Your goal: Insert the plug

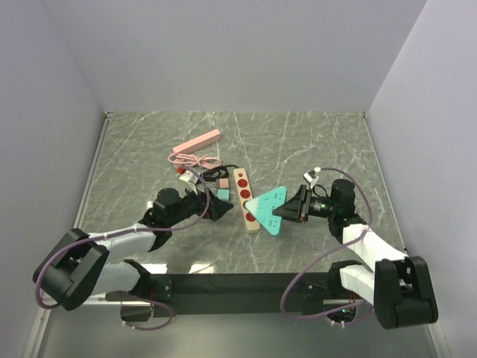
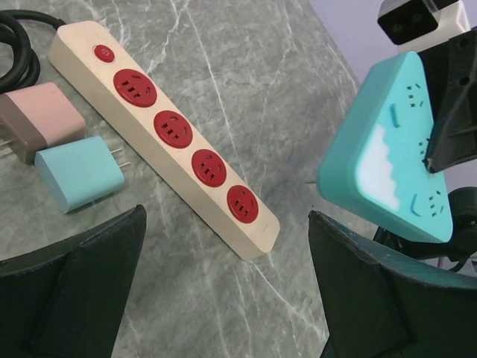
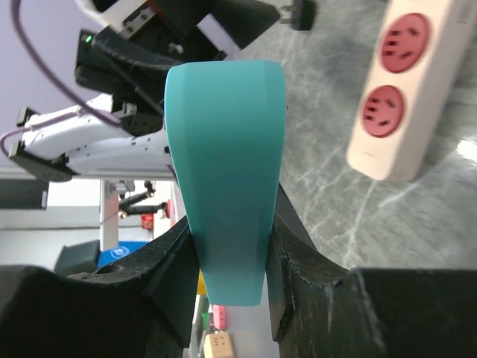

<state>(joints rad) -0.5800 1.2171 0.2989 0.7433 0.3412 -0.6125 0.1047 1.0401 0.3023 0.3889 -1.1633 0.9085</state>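
Right arm first: the right fingers (image 3: 170, 270) are clamped tight on the teal triangular socket block (image 1: 268, 210), one finger on each flat face. The block is held tilted, just beside the near end of the beige power strip (image 2: 171, 134), with its slotted face turned upward. Whether its lower corner touches the green marbled tabletop (image 1: 313, 142) can't be made out.

Over to the left: the left fingers (image 2: 82, 283) are spread wide with nothing between them, pointed at the near end of the strip.

The strip lies flat on the tabletop, showing four red sockets in a row and a red switch at the far end, where a black cable (image 2: 15, 45) leaves it. All four sockets are unoccupied.

And the plug: the teal plug (image 2: 78, 173) lies on its side on the tabletop, just beside the strip on the left arm's side. Its two prongs point toward the strip, in no socket. A pink plug (image 2: 41, 119) sits right against it on the far side.

Farther back, well apart from both arms, is a pink power strip (image 1: 197, 142) with its pink cord (image 1: 194, 159) looped beside it.
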